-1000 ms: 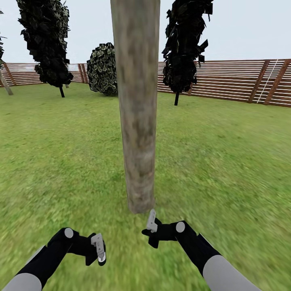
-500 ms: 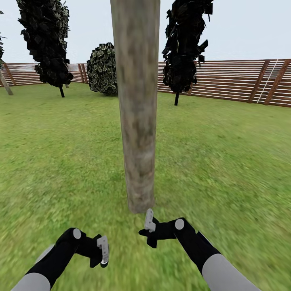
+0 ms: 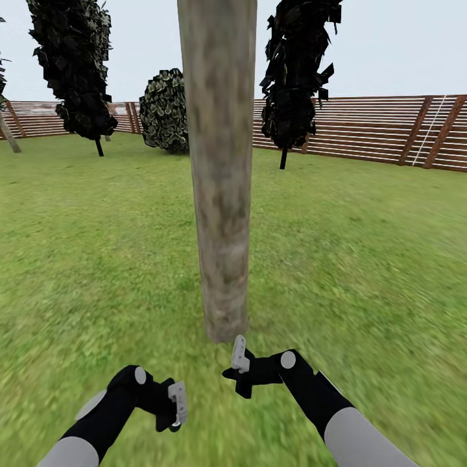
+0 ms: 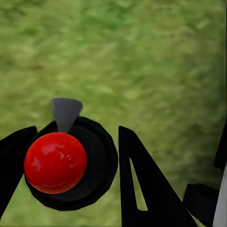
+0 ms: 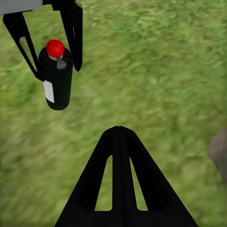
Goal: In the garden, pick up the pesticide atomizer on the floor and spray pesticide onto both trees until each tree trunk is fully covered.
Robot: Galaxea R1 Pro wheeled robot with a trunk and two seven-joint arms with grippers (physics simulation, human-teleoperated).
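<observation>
- Thick mottled grey-brown tree trunk (image 3: pixel 220 175) rising straight from the grass (image 3: pixel 363 259) at the centre of the head view, base just beyond the two arms, top cut off by the frame.
- Left gripper (image 3: pixel 174 408) low at near left, fingers pinching the pesticide atomizer (image 5: pixel 57 78); seen from the right wrist camera as a black bottle with a pale label, grey nozzle and red cap, held upright between two black fingers above the lawn.
- Same atomizer (image 4: pixel 66 163) viewed end-on from the left wrist camera: red cap over a round black body, grey nozzle tip pointing away, one finger (image 4: pixel 142 184) at each side of the body.
- Right gripper (image 3: pixel 239 363) at near centre, just short of the trunk's base, its pale bracket standing upright; fingers (image 5: pixel 120 184) pressed together into a single wedge in the right wrist view, holding nothing.
- Edge of the trunk (image 5: pixel 218 153) just visible at the side of the right wrist view.
- Dark cypress-like trees (image 3: pixel 295 78) and a rounded bush (image 3: pixel 164 110) far behind, before a brown slatted fence (image 3: pixel 376 126) under a pale sky.
</observation>
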